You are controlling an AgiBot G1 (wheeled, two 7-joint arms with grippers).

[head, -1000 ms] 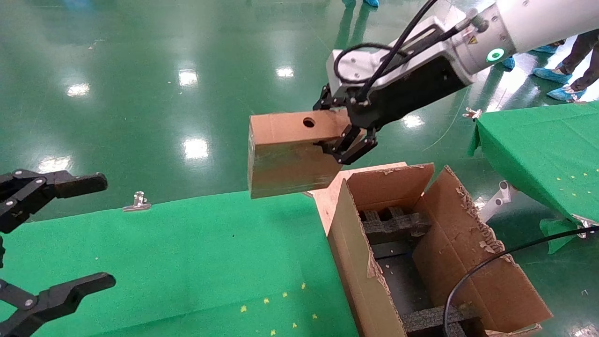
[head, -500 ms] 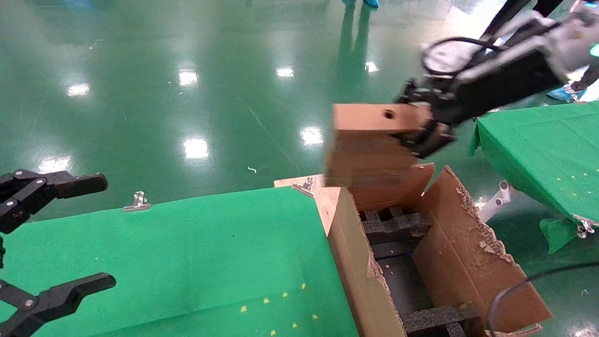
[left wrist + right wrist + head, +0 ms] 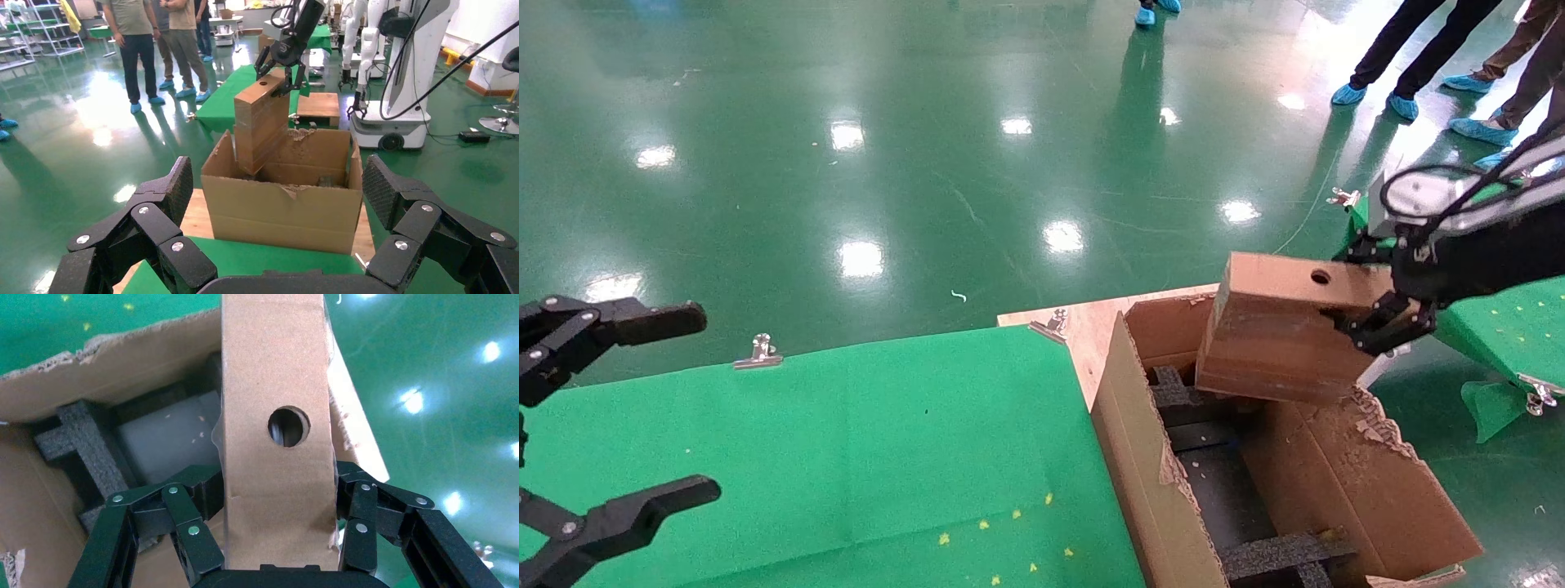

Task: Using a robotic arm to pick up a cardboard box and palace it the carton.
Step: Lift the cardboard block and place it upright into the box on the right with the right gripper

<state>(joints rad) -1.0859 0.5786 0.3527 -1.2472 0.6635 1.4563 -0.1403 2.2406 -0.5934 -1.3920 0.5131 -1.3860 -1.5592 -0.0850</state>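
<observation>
Right gripper point(image 3: 1369, 322): I have it clamped on the cardboard box point(image 3: 1279, 335), 1 finger on each broad face, seen plainly from the right wrist point(image 3: 278, 539).
Robotic arm point(image 3: 1475, 237): mine on the right, reaching in from the right edge of the head view; from the left wrist it comes down from above point(image 3: 294, 37).
Cardboard box: I see it held in the air, tilted, its narrow face with 1 round hole turned up; its lower edge hangs over the far end of the carton point(image 3: 1148, 482), and from the left wrist the bottom corner point(image 3: 260, 128) looks dipped just below the carton rim point(image 3: 281, 211).
Carton: open, ragged flaps up, standing just beside the green table point(image 3: 846, 457) on its right.
Foam inserts point(image 3: 1279, 555): black, inside the carton, beneath the box point(image 3: 73, 438).
Left gripper point(image 3: 609, 425): parked over the table's left side, jaws spread wide, holding nothing point(image 3: 275, 245).
Bystanders point(image 3: 159, 43): standing on the green floor point(image 3: 887, 163) beyond.
</observation>
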